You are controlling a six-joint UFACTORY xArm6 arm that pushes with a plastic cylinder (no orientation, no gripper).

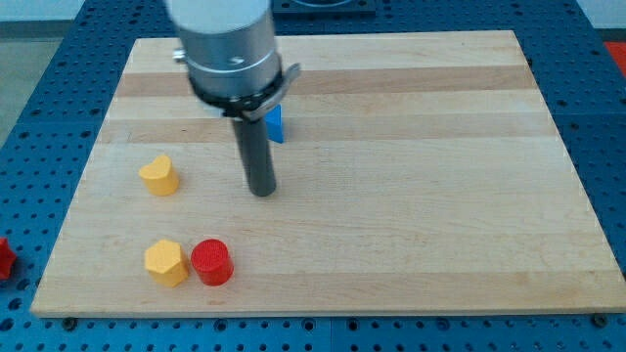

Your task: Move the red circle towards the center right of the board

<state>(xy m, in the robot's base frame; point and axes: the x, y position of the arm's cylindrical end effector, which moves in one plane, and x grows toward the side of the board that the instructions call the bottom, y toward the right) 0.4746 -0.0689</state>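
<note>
The small red cylindrical circle block [211,262] lies below and slightly left of my tip [262,193], a bare rod gripping nothing, well apart from it, so I judge the tip must get round to its left side

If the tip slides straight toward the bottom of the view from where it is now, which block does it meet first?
Probably none. My tip would pass just right of the red circle, though depth makes that margin uncertain.

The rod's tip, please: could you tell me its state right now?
My tip: no fingers, holding nothing, touching no block, up and right of the red circle.
</note>
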